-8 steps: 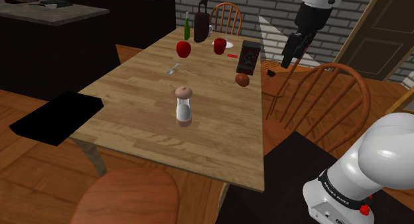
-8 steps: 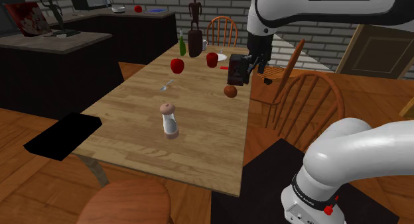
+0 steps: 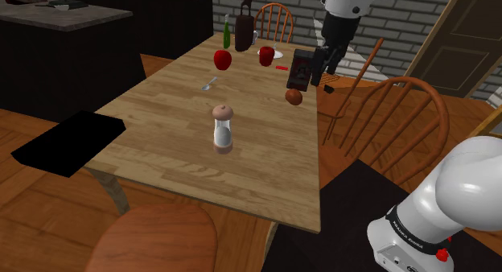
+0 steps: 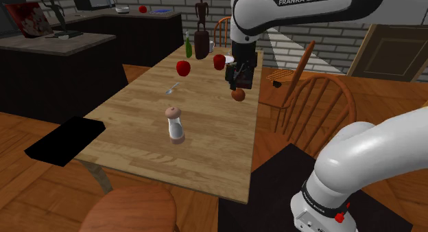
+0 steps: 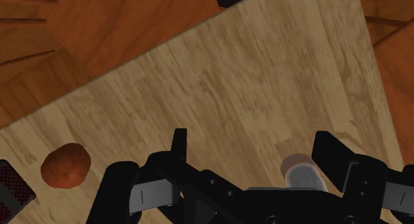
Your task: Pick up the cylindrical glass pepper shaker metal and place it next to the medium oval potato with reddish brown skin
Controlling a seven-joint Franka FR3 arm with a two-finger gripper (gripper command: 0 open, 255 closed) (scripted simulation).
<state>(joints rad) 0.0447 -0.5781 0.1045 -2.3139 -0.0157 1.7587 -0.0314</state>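
The pepper shaker [image 3: 222, 129] [image 4: 175, 124] stands upright in the middle of the wooden table [image 3: 169, 93], a clear cylinder with a pinkish-brown round cap. The reddish-brown potato [image 3: 294, 96] [image 4: 238, 95] lies near the table's right edge in the shoulder view. My black gripper [image 3: 316, 69] [image 4: 236, 76] hangs high above the table, just over the potato and apart from it. In the wrist view the gripper [image 5: 254, 146] is open with nothing held; the shaker [image 5: 303, 173] shows far below near one finger, and the potato [image 5: 66, 166] lies off to the other side.
A dark picture frame [image 3: 302, 68] stands right behind the potato. Farther back are a red apple [image 3: 223, 59], a red mug [image 3: 266, 56], a spoon [image 3: 209, 85] and dark bottles [image 3: 244, 33]. Wooden chairs [image 3: 394, 117] flank the table. A black area [image 3: 68, 142] lies at the table's left corner.
The arm has swung to the shoulder view's left, from above the chair beside the table to over the table's edge near the potato. The shaker and potato have not moved.
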